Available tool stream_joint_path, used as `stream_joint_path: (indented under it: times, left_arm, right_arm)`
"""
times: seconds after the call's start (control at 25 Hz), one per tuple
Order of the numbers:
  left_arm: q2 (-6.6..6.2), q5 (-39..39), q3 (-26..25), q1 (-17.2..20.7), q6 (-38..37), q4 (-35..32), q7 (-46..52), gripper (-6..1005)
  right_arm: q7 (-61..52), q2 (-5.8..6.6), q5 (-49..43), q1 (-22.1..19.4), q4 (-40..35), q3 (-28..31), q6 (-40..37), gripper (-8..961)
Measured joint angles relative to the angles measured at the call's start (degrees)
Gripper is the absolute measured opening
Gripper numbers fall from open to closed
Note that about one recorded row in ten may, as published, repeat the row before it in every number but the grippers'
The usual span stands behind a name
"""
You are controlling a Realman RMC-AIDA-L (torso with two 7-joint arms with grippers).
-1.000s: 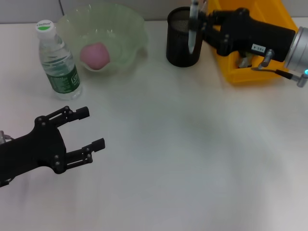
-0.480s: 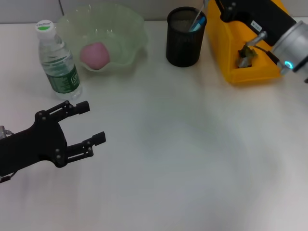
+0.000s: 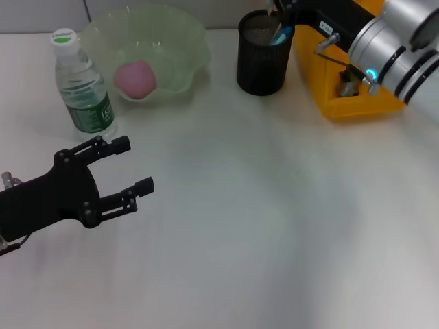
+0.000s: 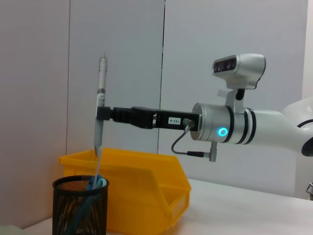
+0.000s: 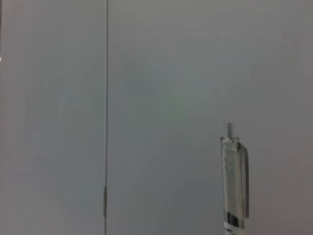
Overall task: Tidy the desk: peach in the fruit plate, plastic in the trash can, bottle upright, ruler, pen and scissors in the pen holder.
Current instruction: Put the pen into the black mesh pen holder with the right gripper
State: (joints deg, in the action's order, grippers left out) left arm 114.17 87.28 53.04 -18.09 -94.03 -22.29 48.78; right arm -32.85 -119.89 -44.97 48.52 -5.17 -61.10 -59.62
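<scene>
One pen [image 4: 100,105] stands clamped in right gripper [image 4: 102,113] above pen holder [image 4: 80,205].

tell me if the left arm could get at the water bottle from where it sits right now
Probably yes. The left gripper is open, low over the table, and the water bottle stands upright just beyond it with only bare tabletop between. The fruit plate sits on the bottle's far side, out of that path.
</scene>
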Motion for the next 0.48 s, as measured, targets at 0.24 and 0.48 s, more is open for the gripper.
stream_joint_path:
  times: [0.24,0.48]
  left_arm:
    - [0.00,-0.02,-0.05,-0.60,0.33,-0.04,0.34,802]
    - [0.00,-0.02,-0.05,-0.76,0.35,-0.03,0.65,802]
  right_arm:
    - [0.21,0.00,0.07,1.55,0.10,0.02,4.53,127]
    - [0.25,0.01,-0.08,2.10,0.14,0.02,5.93,128]
